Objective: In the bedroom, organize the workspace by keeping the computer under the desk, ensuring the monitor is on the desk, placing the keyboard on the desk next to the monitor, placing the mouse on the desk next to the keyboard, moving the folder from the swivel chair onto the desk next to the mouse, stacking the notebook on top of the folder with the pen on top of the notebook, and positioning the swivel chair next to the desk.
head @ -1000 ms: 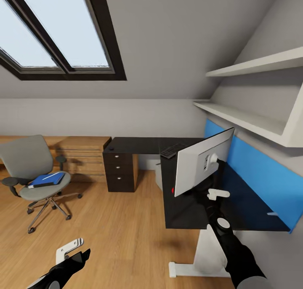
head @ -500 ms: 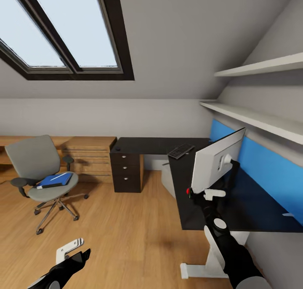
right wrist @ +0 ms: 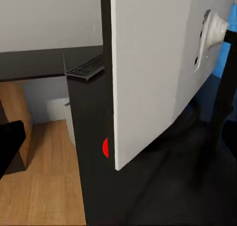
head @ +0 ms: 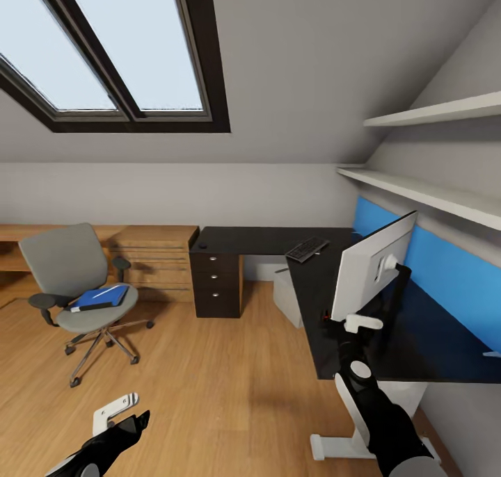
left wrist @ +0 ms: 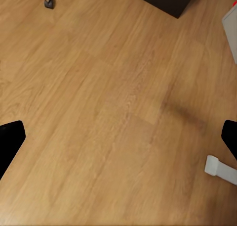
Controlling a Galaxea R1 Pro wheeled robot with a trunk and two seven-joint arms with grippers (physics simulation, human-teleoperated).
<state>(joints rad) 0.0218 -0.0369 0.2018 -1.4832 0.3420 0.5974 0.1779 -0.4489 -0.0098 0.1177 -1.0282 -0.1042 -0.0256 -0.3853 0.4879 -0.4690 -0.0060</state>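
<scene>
**Now the monitor, set on the counter**

Leftmost, the left hand (head: 118,413) hangs open and empty over the floor; folder (head: 99,297) waits on the swivel chair (head: 76,275). Rightward, monitor (head: 372,265) stands on the counter (head: 320,324), right hand (head: 353,322) spread wide beside it, holding nothing; withdraw gently. Versus earlier, the camera has panned leftward.

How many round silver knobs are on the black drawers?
3, stacked on the drawer unit under the desk: top, middle, bottom.
</scene>
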